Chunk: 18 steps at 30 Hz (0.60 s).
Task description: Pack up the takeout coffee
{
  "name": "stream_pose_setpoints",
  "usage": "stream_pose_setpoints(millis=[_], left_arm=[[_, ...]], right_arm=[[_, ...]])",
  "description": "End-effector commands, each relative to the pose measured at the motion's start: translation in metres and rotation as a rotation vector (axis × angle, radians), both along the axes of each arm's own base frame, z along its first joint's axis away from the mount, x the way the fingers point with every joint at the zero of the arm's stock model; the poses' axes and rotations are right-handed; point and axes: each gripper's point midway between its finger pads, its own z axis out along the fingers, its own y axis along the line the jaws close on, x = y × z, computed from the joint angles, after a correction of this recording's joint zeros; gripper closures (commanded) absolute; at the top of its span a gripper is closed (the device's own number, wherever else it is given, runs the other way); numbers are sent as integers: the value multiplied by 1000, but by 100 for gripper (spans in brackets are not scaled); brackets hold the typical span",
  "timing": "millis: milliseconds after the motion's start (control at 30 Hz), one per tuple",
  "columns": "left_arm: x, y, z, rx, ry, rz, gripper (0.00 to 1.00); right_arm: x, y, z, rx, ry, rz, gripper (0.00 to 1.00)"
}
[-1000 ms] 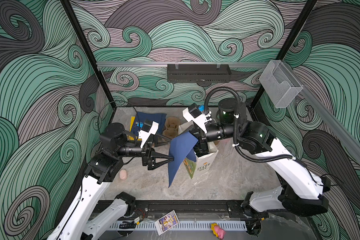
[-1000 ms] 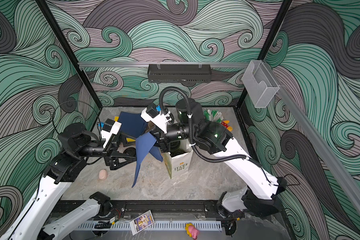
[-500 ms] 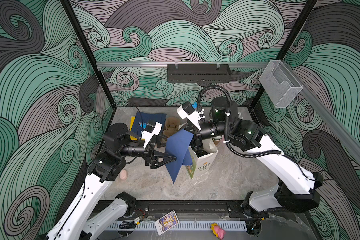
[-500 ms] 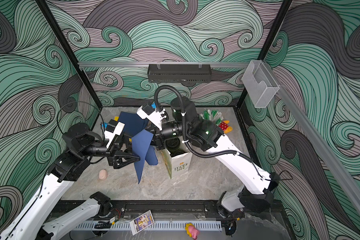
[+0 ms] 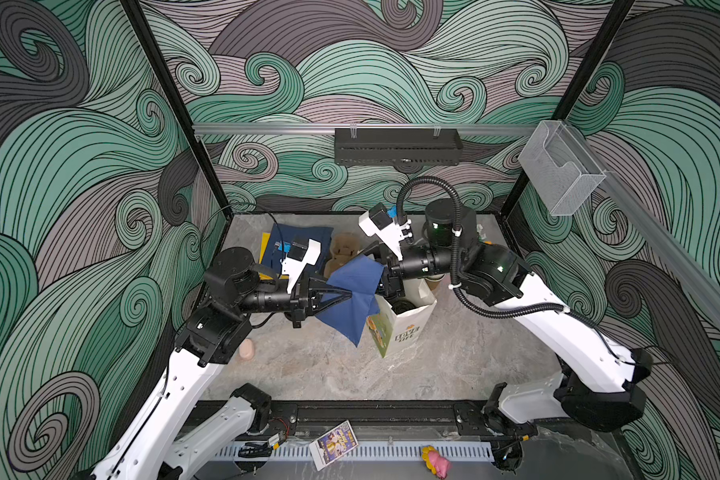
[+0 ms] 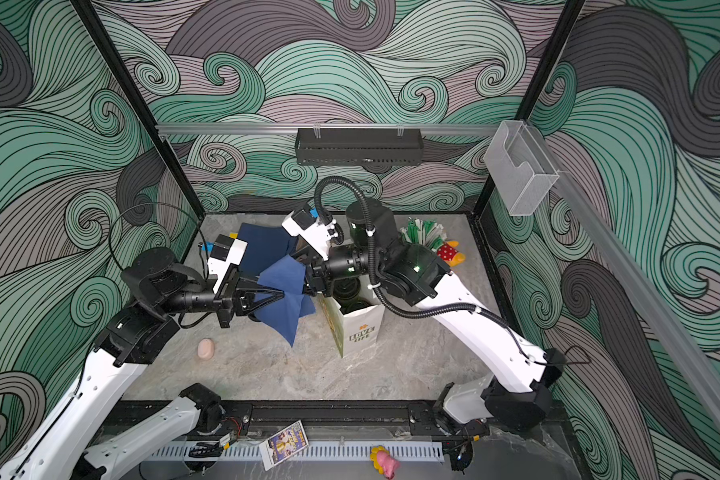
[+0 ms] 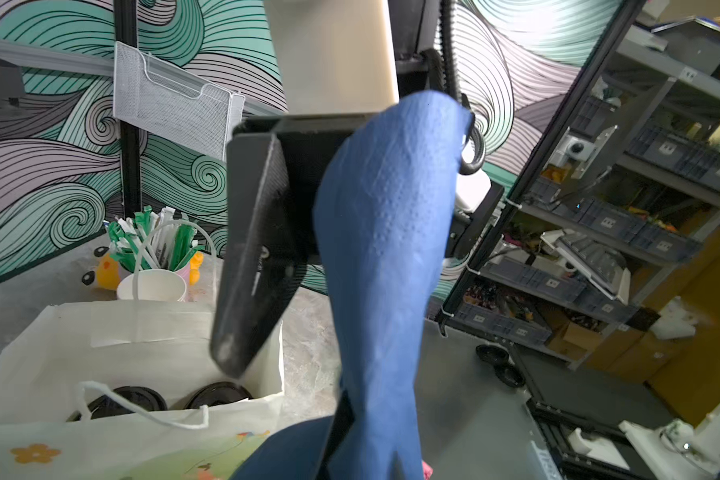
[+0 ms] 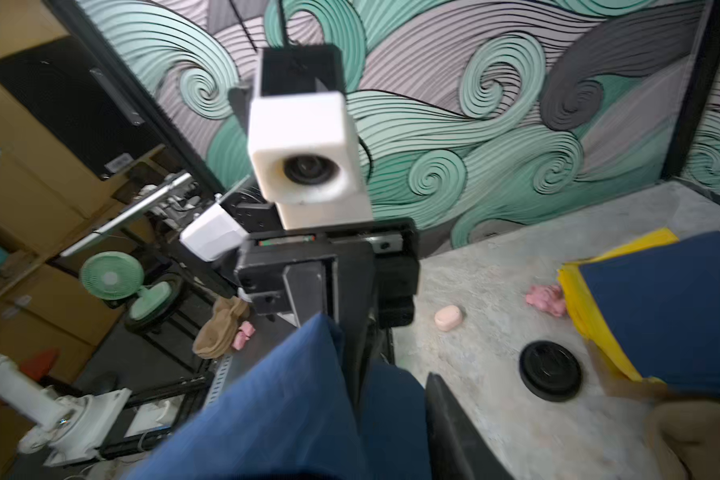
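Two lidded cups (image 7: 219, 392) are bagged; one cup (image 7: 152, 286) and lid (image 8: 551, 370) are left out. A blue napkin (image 5: 350, 309) is pinched by the left gripper (image 5: 348, 294); the right gripper (image 5: 385, 283) is held open.

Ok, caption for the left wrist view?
A blue napkin held up beside the white paper bag; two black lids show inside.

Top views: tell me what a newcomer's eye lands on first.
First comes the blue napkin, hanging in mid-air at the centre. It is pinched in the left claw, and the right claw faces it with its jaws apart. Just right of it in both top views stands a white paper bag with black cup lids showing inside. All round, the green swirl-patterned walls crowd the scene.
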Motion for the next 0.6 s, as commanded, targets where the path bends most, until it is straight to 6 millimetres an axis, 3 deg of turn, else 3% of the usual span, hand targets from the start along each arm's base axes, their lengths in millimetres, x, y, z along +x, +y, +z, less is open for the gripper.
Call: stream_pose_setpoints(millis=[0, 100, 167, 267, 367, 467, 567], left_arm=[[21, 3, 5, -15, 56, 146, 100], [51, 6, -2, -9, 177, 331, 100], [71, 8, -9, -2, 285, 450, 100], [82, -8, -10, -3, 389, 487, 100], [82, -37, -12, 48, 410, 474, 100], [78, -61, -10, 90, 420, 441, 100], [77, -75, -12, 97, 431, 417, 100]], right_arm=[[23, -61, 7, -76, -129, -332, 27], [39, -130, -3, -201, -222, -634, 22], [23, -154, -6, -224, -277, -638, 23], [-13, -140, -9, -209, -320, -462, 23], [-32, -113, -23, -311, -437, -344, 22], [-29, -98, -21, -379, -544, -343, 20], [-12, -97, -16, -412, -628, -418, 17]])
